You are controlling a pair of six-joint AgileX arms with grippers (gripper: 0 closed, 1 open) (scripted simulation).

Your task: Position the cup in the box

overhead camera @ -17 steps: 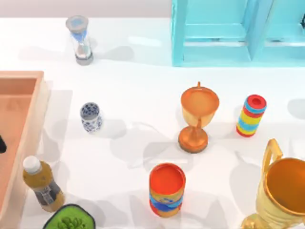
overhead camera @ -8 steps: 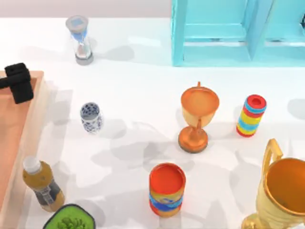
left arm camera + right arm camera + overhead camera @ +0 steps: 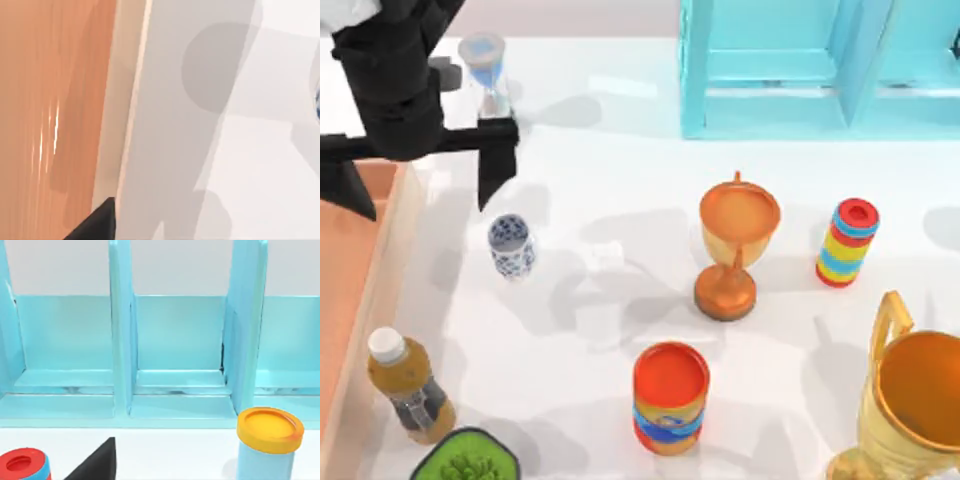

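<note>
Step in hand, as judged: approach, cup (image 3: 510, 246) not yet grasped. Left gripper (image 3: 424, 190) hangs with jaws spread wide, one fingertip over the box (image 3: 408, 215) rim, the other just behind the cup. Cup stands upright on the bench (image 3: 620, 330), just outside the box, beside the jaws and not between them. Next move calls for shifting toward the cup, then descending around it

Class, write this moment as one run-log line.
left gripper: open, above box rim, beside cup | cup: upright on table, not grasped, outside box | right arm: faces cabinet
</note>
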